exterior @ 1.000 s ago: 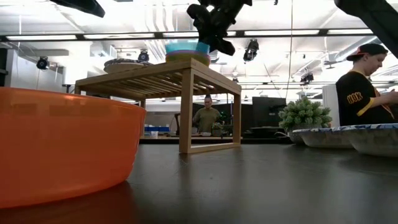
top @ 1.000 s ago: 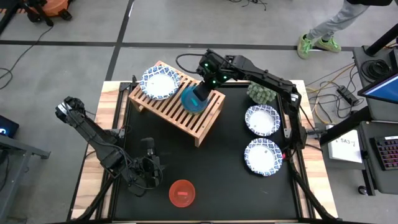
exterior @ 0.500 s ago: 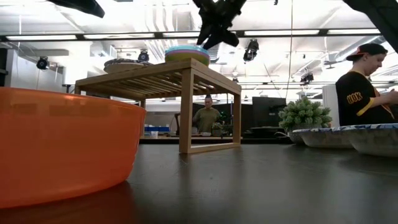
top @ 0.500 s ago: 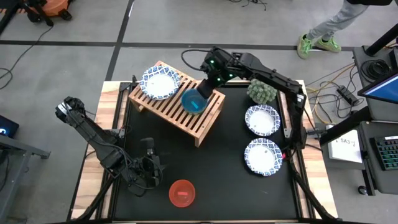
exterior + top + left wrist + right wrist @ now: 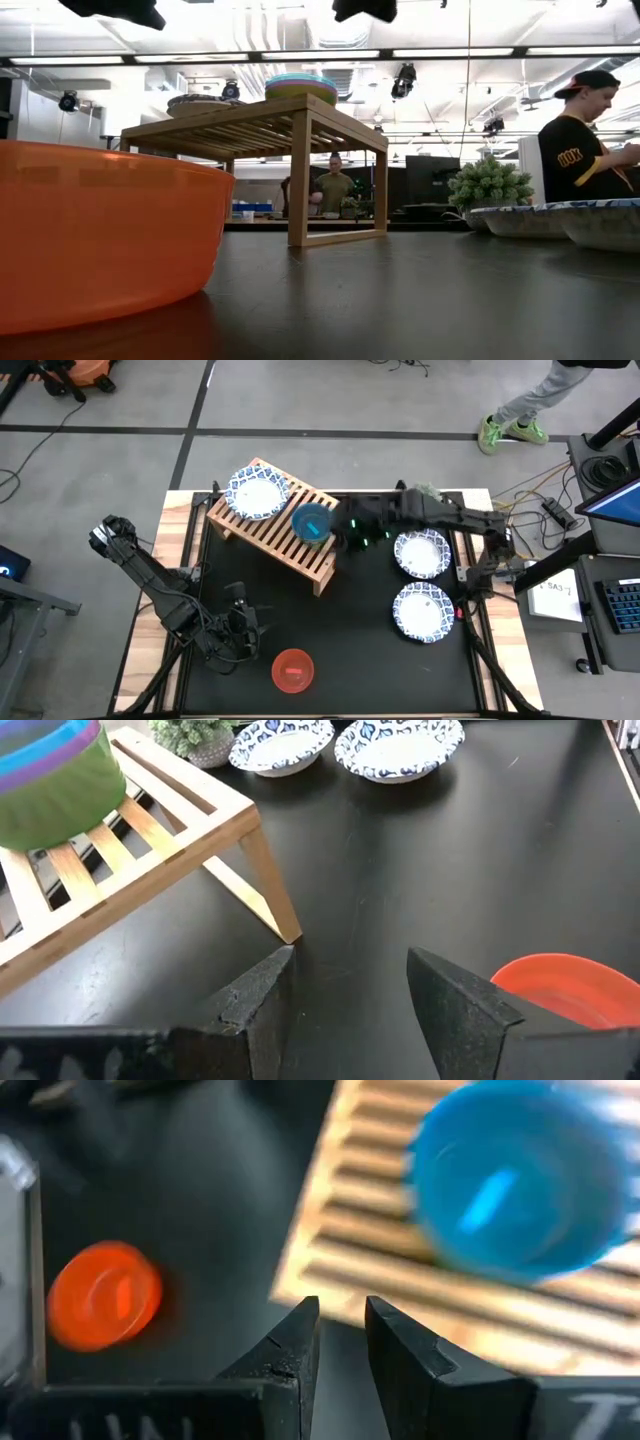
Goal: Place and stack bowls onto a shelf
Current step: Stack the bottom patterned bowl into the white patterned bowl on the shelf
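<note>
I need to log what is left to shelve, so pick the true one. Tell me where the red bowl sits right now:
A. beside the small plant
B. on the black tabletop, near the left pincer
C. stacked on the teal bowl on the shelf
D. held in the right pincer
B: the red bowl lies alone on the black tabletop close to the left pincer, well away from the wooden shelf and the stack topped by the teal bowl.

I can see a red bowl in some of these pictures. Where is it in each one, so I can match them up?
High view: the red bowl sits near the bottom edge, below centre.
Low view: it fills the left foreground.
Left wrist view: lower right corner, partly cut off.
Right wrist view: at the left, blurred.
Shared landmark: the wooden shelf, which shows in all four.
</note>
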Controlling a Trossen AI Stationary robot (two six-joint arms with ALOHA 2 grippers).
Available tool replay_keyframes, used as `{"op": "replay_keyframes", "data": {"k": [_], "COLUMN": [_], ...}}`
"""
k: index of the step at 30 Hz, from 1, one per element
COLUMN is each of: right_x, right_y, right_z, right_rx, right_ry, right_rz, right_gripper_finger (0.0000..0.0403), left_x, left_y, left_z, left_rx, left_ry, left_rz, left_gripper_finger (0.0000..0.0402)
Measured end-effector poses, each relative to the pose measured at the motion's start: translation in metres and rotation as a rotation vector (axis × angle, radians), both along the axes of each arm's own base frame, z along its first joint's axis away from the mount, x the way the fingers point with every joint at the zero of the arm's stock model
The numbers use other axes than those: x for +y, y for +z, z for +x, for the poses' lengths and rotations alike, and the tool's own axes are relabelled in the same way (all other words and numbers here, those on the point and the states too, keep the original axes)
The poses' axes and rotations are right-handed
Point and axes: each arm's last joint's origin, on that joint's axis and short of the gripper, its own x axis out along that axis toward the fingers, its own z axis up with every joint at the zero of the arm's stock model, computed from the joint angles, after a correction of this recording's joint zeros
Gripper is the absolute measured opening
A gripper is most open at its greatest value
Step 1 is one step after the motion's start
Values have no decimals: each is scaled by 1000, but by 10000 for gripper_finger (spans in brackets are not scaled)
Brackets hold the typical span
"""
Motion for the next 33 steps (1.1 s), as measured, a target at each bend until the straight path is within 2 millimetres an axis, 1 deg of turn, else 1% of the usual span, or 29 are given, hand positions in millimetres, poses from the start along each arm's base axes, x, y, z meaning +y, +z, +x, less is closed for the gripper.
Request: {"op": "replay_keyframes", "data": {"k": [4, 8, 11, 14, 19, 23, 27, 33], "right_x": [33, 58, 72, 84, 100, 110, 116, 120], "right_y": [-16, -36, -57, -82, -133, -165, -182, -203], "right_z": [-10, -25, -37, -49, -67, -75, -77, -70], "right_rx": [66, 143, 219, 300, 469, 594, 641, 701], "right_ry": [23, -10, -74, -182, -373, -476, -534, -561], "right_rz": [52, 111, 127, 144, 185, 215, 198, 151], "right_gripper_finger": [72, 91, 114, 137, 161, 166, 161, 147], "left_x": [0, 0, 0, 0, -1, -1, -1, -1], "left_y": [0, 0, 0, 0, 0, 1, 0, 1], "left_z": [0, 0, 0, 0, 0, 0, 1, 1], "left_rx": [-5, -8, -8, -7, -2, 3, 10, 8], "left_ry": [4, 4, 4, 3, -9, -19, -31, -32], "left_rz": [-9, -12, -12, -10, 7, 22, 41, 41], "left_gripper_finger": [176, 176, 176, 176, 176, 176, 176, 176]}}
